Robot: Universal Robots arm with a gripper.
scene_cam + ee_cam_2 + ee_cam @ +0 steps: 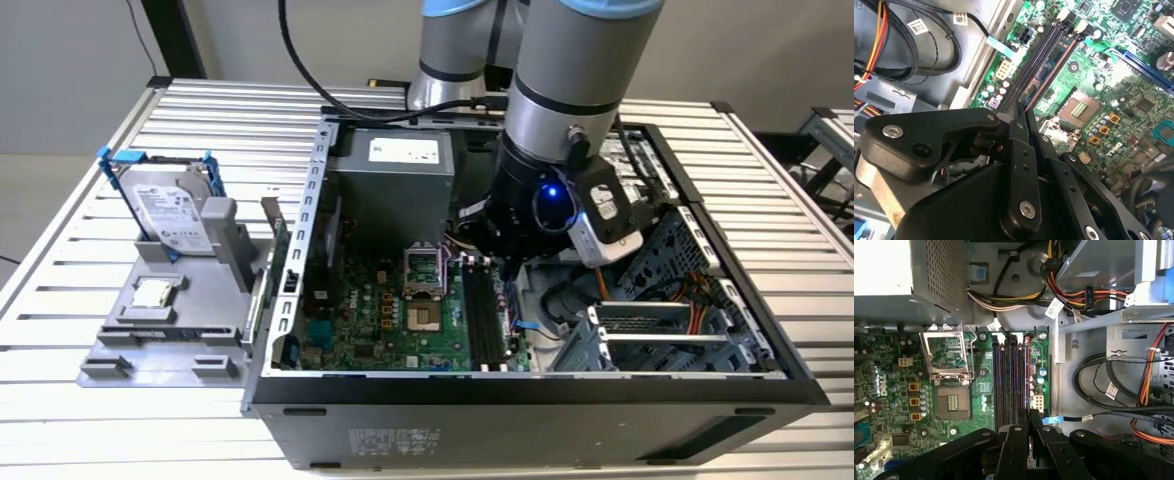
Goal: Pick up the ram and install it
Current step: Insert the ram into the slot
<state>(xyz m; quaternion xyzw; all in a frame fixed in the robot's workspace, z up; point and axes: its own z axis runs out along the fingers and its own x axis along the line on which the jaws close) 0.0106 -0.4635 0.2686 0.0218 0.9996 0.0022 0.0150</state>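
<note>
Gripper (1022,112) jaws, nearly closed, pinch the ram (1052,67) at the slots (1030,62).

From my station the exterior view looks evenly bright. The pale bench (67,250) is almost shadowless, while the case (534,420) interior sits shaded under the arm. The power supply (881,265) blows out white, glare washes the motherboard (1119,75), and the black jaws gripping the ram (1051,65) read dim.
</note>
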